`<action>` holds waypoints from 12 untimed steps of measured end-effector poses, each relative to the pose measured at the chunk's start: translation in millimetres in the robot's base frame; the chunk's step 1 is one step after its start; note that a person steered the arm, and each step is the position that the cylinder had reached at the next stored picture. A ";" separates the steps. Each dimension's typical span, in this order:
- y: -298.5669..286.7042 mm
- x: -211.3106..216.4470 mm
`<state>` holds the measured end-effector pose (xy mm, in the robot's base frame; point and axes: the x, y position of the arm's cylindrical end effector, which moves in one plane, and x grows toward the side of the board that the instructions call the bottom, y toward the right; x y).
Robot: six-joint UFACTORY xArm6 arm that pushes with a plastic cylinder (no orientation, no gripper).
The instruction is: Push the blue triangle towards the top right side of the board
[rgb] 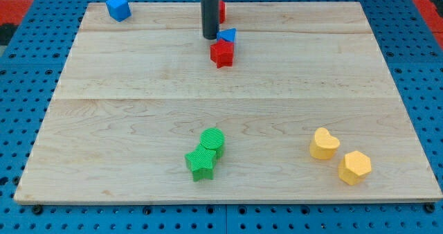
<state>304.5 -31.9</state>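
Observation:
The blue triangle (228,35) lies near the view's top centre of the wooden board (138,75), touching the top of a red star-shaped block (222,53). My tip (210,37) stands just to the left of the blue triangle, touching it or nearly so. The dark rod rises from there out of the view's top. A second red block (222,11) is partly hidden behind the rod, above the triangle.
A blue cube (118,7) sits at the top left corner. A green cylinder (212,140) and a green star (201,163) touch near the bottom centre. A yellow heart (324,143) and a yellow hexagon (355,167) lie at the bottom right.

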 end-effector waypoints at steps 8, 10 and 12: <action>106.2 -101.0; 232.7 -111.5; 363.1 -84.9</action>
<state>219.6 331.2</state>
